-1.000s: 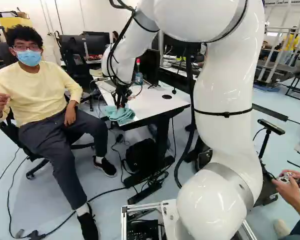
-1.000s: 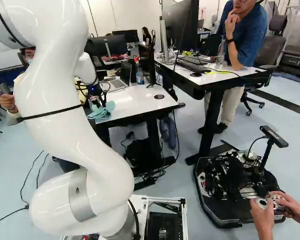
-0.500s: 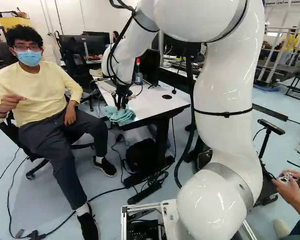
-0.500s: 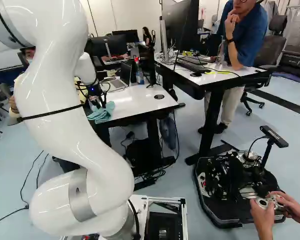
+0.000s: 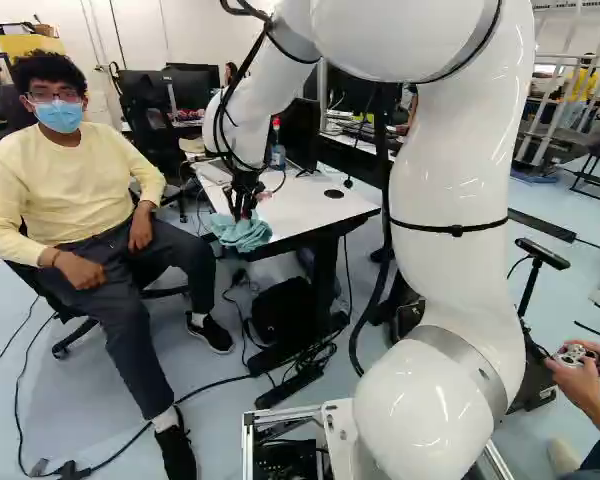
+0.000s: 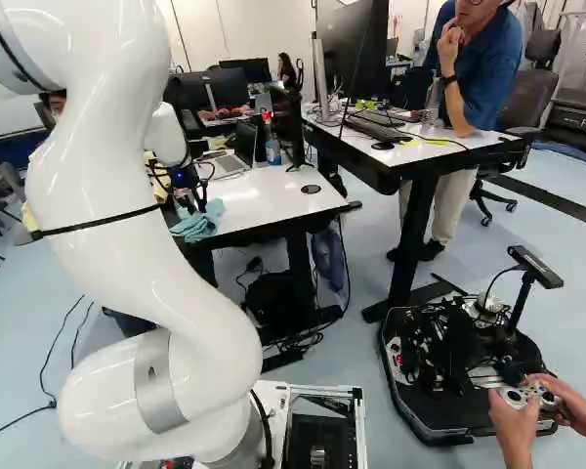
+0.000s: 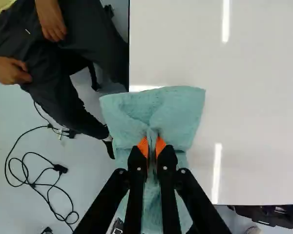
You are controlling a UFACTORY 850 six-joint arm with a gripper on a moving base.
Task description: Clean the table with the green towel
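Two black fingers (image 5: 240,200) with orange pads (image 7: 160,146) are nearly together, clamped on a raised fold of the blue-green cloth towel (image 7: 178,109), which lies at the white-topped desk's (image 7: 254,73) edge (part of it overhangs).

Free room runs right over the flat white tabletop (image 6: 259,202). A red-topped clear bottle (image 6: 273,151) and dark-screened laptop (image 6: 245,143) block far; a yellow-shirted person (image 5: 75,185), left.
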